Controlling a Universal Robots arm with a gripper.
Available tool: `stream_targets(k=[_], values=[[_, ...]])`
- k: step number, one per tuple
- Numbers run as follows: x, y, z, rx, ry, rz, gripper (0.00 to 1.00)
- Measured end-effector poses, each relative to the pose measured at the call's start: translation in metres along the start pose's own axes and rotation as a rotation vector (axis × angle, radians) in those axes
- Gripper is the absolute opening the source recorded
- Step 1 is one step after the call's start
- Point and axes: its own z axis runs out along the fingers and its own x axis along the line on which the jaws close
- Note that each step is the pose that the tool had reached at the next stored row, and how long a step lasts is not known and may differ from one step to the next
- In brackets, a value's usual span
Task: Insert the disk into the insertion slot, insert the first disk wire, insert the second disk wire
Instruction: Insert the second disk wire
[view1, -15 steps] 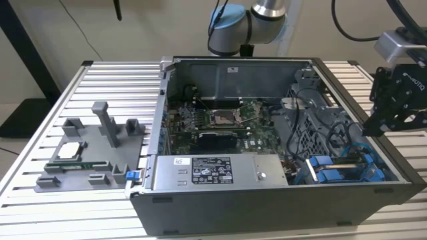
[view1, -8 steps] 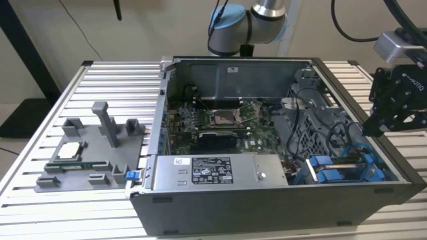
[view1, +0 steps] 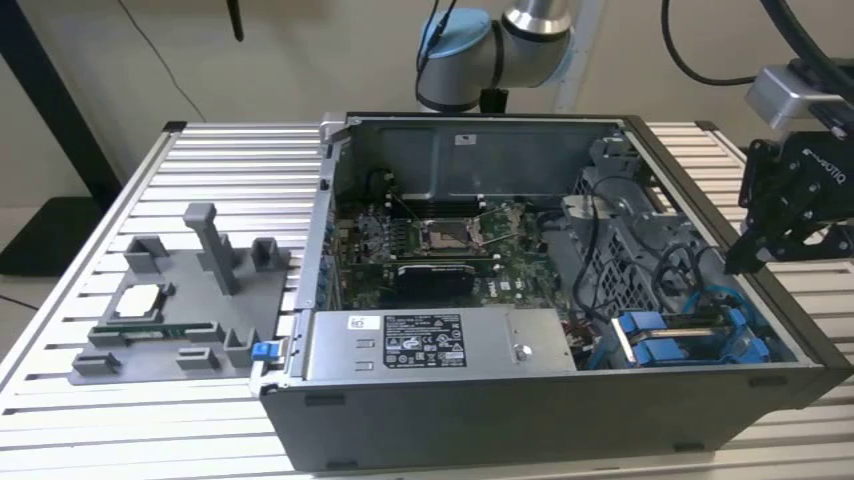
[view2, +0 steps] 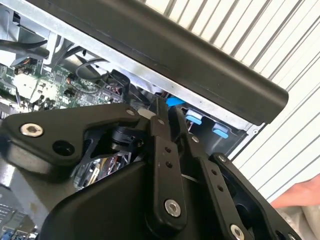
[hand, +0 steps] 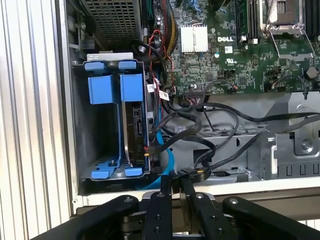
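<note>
One insertion slot (hand: 95, 135), bearing two broad blue tabs (hand: 103, 90), lies just beyond the claw (hand: 169, 180). We count one disk (hand: 134, 131), edge-on inside that slot. One blue wire (hand: 165, 156) reaches the claw's pressed-together fingers; we cannot tell whether they pinch it. One motherboard (hand: 235, 55) lies farther ahead.

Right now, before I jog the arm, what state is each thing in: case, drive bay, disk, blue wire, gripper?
Computer case: side panel off, interior open.
Drive bay: one compartment filled, the one beside it empty.
Disk: seated on edge in the bay, in its blue caddy.
Blue wire: reaches the disk's end; plugged or not, cannot tell.
Gripper: shut, at the case edge beside the bay.
</note>
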Motion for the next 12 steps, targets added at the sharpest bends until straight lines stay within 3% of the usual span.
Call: stream_targets(k=[9, 10, 12], values=[[0.0, 0.0, 0.0005, -0.0001, -0.001, 0.0, 1.0], [0.0, 0.0, 0.0005, -0.0001, -0.001, 0.0, 0.0], [0.0, 0.0, 0.0005, -0.0001, -0.001, 0.0, 0.0]])
